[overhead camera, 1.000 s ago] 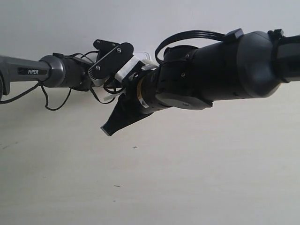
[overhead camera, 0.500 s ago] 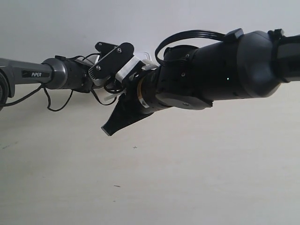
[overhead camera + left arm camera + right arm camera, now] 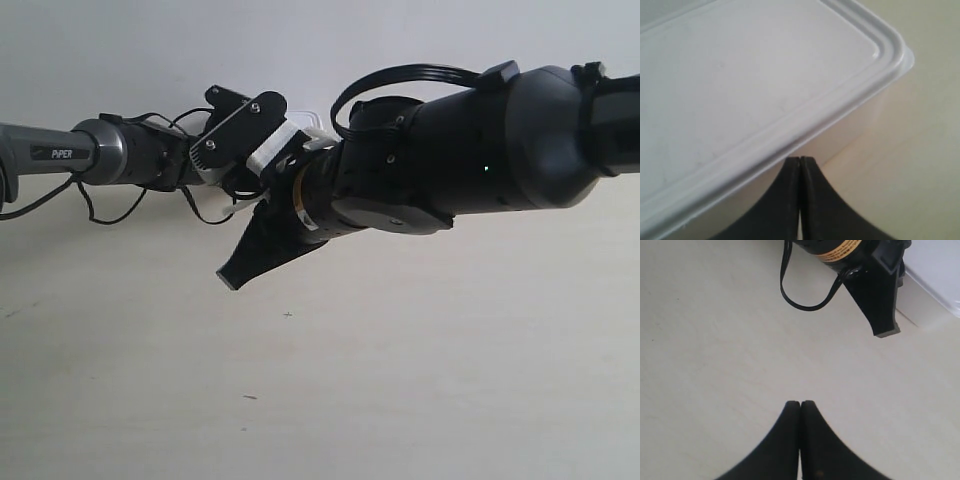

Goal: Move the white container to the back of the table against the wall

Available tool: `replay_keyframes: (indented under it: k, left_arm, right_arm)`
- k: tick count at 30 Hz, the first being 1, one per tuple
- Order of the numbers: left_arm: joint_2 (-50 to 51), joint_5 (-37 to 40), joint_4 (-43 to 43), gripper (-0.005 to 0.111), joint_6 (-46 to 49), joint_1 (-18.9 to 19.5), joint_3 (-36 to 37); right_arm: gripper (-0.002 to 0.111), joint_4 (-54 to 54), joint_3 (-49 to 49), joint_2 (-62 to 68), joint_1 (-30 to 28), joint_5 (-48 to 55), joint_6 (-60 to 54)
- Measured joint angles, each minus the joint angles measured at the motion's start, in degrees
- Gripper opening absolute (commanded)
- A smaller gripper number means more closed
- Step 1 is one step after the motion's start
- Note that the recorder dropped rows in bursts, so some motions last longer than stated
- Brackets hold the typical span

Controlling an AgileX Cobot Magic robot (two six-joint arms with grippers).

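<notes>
Left gripper (image 3: 800,166), jaws pressed together, tips just beside the white container (image 3: 755,85) dead ahead at twelve o'clock, its near side slanting across them on the worktop (image 3: 910,165); right gripper (image 3: 800,407), jaws likewise together, hangs farther off

A: Bright, soft, even light here. The white container (image 3: 755,85) lid, just beyond the jaws of the left gripper (image 3: 800,161), washes pale and blurry.
B: Yes, with a dim shadow under its rim, right at those jaws. Ahead of the right gripper (image 3: 800,404), the table (image 3: 715,365) glows flat and slightly grainy.
</notes>
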Motion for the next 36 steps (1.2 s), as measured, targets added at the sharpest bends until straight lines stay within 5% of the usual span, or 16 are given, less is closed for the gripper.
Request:
replay_keyframes:
  k: [20,36]
  left_arm:
    - [0.6,1.1,0.1,0.0,1.6,0.0,0.7]
    - [-15.2,12.0,0.0,0.0,5.3,-2.1,21.6]
  right_arm:
    - [0.0,0.0,0.0,0.0,0.0,0.0,0.0]
    - [0.0,-0.1,0.0,0.0,0.0,0.5,-0.1]
